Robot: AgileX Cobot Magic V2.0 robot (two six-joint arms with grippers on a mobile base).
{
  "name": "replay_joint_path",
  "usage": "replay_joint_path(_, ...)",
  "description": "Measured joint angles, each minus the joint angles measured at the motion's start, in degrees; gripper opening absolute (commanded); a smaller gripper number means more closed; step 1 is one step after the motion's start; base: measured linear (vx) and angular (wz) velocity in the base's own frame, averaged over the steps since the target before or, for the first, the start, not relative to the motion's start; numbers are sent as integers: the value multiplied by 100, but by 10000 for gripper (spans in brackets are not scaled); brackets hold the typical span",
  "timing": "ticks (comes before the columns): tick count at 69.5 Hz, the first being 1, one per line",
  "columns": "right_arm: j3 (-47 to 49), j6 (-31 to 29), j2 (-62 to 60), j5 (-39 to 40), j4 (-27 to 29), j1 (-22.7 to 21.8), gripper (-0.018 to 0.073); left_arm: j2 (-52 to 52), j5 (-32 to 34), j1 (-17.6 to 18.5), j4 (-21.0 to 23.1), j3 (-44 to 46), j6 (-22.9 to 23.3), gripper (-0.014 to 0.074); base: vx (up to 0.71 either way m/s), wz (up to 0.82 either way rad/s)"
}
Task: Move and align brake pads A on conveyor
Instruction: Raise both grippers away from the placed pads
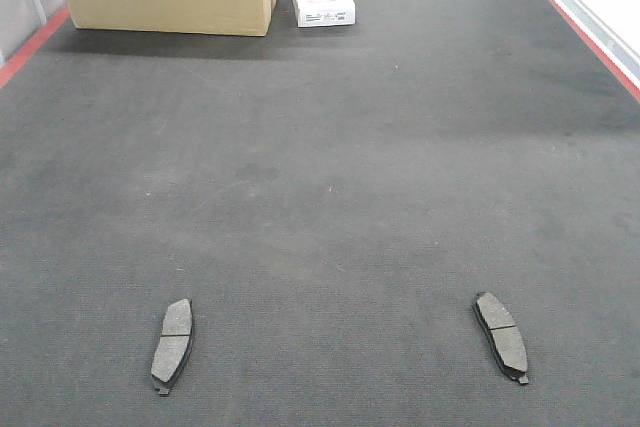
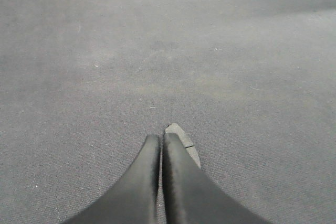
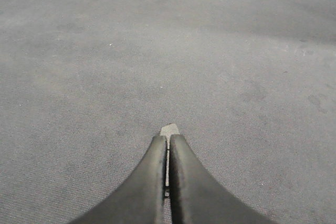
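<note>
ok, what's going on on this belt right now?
Two brake pads lie flat and well apart on the conveyor belt: the left pad and the right pad, both pointing roughly along it. The left gripper and right gripper are both shut, and each wrist view shows a pad end just past the fingertips. Neither pad looks gripped or lifted, and no arm appears in the front view.
</note>
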State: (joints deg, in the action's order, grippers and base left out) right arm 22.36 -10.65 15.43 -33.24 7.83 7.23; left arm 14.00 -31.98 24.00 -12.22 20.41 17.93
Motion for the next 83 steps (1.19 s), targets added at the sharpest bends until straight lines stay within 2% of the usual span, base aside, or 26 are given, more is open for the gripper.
replay_joint_path(57,0,0,0,0,0,0,-7,-2,0,0,0,0,0,-6,-1,0)
replay_joint_path(83,0,0,0,0,0,0,-7,-2,0,0,0,0,0,-6,-14,-8)
